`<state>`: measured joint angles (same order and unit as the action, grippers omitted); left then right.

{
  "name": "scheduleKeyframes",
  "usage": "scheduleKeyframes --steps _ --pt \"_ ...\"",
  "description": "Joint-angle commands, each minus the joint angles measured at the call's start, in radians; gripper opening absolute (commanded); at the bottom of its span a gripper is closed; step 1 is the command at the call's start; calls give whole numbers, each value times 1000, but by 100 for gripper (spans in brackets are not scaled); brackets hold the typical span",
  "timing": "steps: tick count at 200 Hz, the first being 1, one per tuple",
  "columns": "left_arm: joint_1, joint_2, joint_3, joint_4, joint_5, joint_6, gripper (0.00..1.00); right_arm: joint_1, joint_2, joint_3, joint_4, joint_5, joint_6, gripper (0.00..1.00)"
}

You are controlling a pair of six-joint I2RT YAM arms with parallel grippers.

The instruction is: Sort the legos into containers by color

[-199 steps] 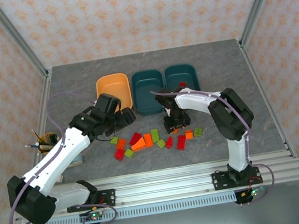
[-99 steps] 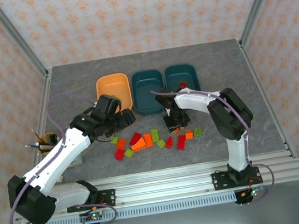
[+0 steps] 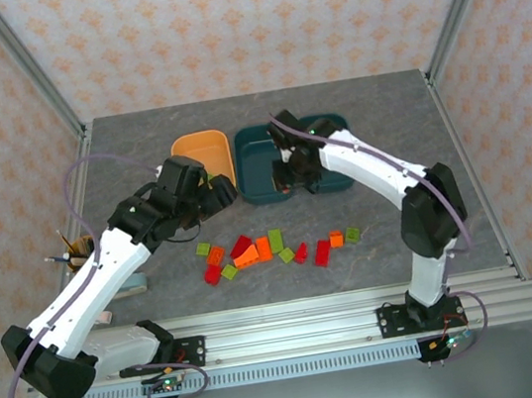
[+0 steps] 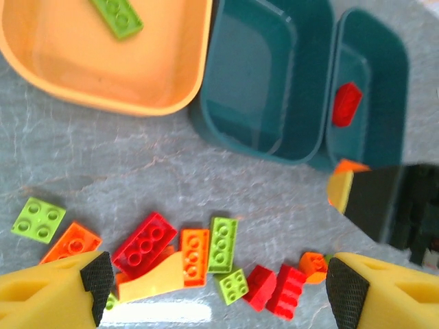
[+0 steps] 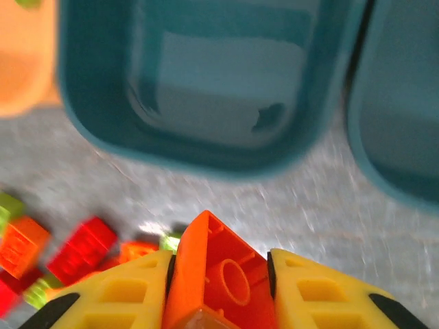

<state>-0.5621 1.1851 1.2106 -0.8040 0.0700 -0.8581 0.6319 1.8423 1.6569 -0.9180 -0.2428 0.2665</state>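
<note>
Right wrist view: we see an orange wedge lego (image 5: 218,271) clenched between the right fingers (image 5: 315,291), held over the grey surface (image 5: 288,199) near the front rim of the middle teal tub (image 5: 96,123). The left wrist view gives us a green plate (image 4: 116,15) in the light orange tub (image 4: 103,89), a red brick (image 4: 346,104) in the far teal tub (image 4: 384,62), and the left fingers (image 4: 48,295) spread wide, empty, over the loose legos (image 4: 206,257).

Orange lego (image 5: 212,267) glossy plastic; tubs (image 4: 247,75) smooth plastic; table (image 4: 103,157) matt, stone-veined.
</note>
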Motion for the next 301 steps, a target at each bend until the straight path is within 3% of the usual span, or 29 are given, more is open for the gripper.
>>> scheduleKeyframes --steps 1,39,70,89,116,132,159,198,236,273,301 --pt "10 27 46 -55 -73 10 84 -9 169 156 -15 61 33 29" --pt "16 49 67 -42 -82 -4 84 -27 437 455 -52 87 43 29" --pt "16 37 56 -43 -87 -9 84 -48 586 600 -80 90 62 31" --pt "16 25 43 -38 -77 -10 84 -57 639 652 -103 82 69 40" --pt "16 8 26 -45 -70 -10 84 -57 633 683 -126 64 62 60" --pt "16 -1 19 -48 -60 -4 84 -54 581 665 -131 82 64 62" --pt "15 -14 -12 -24 -5 34 84 -45 383 484 -82 155 112 60" --pt "8 -37 -88 44 145 116 84 -21 -37 -32 11 255 319 56" --pt "-21 -64 -183 91 283 190 84 52 -361 -479 6 208 586 58" --pt "-33 -95 -259 94 320 195 84 150 -443 -704 103 124 745 64" --pt "-39 -106 -272 98 323 185 84 176 -439 -785 169 115 808 63"
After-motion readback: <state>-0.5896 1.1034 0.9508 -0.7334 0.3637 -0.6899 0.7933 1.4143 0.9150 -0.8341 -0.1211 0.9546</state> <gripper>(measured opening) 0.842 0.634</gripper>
